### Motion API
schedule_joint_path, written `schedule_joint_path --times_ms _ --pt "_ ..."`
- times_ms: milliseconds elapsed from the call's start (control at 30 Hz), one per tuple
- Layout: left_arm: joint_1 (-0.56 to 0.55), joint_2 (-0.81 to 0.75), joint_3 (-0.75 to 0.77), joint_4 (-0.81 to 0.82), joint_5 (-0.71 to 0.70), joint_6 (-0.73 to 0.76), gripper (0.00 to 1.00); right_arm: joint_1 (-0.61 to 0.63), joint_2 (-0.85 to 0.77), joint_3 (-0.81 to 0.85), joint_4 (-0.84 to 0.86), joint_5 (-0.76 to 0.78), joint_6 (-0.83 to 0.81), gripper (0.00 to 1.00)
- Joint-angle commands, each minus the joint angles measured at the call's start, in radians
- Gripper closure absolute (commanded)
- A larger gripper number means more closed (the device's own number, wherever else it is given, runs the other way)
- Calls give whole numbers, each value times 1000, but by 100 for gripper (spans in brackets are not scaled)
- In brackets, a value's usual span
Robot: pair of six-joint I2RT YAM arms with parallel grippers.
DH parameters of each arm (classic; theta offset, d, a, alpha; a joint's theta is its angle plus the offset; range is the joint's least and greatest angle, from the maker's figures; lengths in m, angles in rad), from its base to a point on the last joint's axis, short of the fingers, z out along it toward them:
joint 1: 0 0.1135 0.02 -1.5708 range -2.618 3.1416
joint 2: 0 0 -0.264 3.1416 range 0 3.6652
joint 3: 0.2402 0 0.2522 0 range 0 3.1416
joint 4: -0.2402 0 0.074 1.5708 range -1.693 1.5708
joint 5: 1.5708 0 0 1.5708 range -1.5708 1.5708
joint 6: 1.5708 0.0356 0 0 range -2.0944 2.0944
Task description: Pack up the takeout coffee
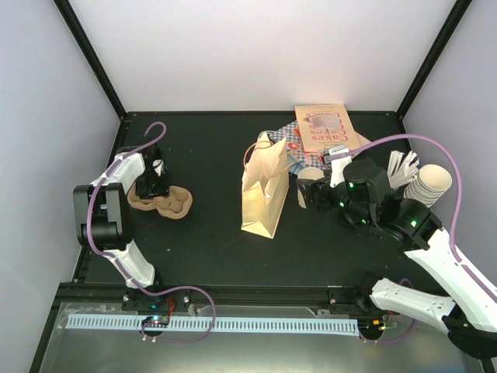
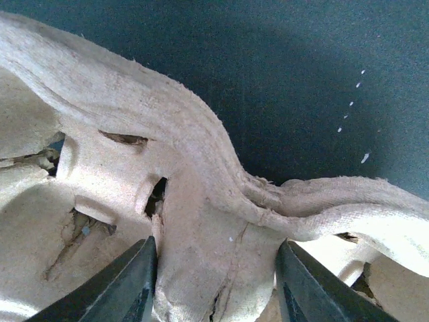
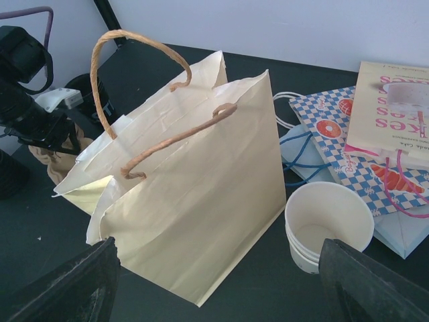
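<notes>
The takeout coffee is out of view. A brown moulded-cardboard cup carrier (image 1: 172, 203) (image 2: 201, 168) lies at the left of the table. My left gripper (image 1: 153, 183) (image 2: 218, 282) is down on it, its dark fingers (image 2: 134, 282) pressed against both sides of the carrier's middle ridge. A tan paper bag (image 1: 264, 190) (image 3: 194, 201) with twisted handles stands open at the centre. My right gripper (image 1: 307, 196) (image 3: 218, 268) hovers open just right of the bag, holding nothing, with the bag and a lidless cream cup (image 3: 328, 225) ahead of it.
Flat printed paper bags (image 1: 322, 128) (image 3: 395, 100) lie behind the tan bag. A stack of lidless cream cups (image 1: 431, 185) and some white pieces (image 1: 404, 167) stand at the right edge. Black frame posts and walls close in the table.
</notes>
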Motion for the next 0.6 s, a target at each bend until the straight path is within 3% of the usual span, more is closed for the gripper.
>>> schedule_joint_path --times_ms 0,233,567 --pt "5 -12 37 -2 -1 10 51 -3 -4 11 1 -10 -7 16" --pt "4 -94 22 -5 -27 -2 55 -3 -3 11 7 -13 -9 16" --pt "-3 -151 19 -28 -32 -15 52 -3 -5 11 6 -19 -9 16"
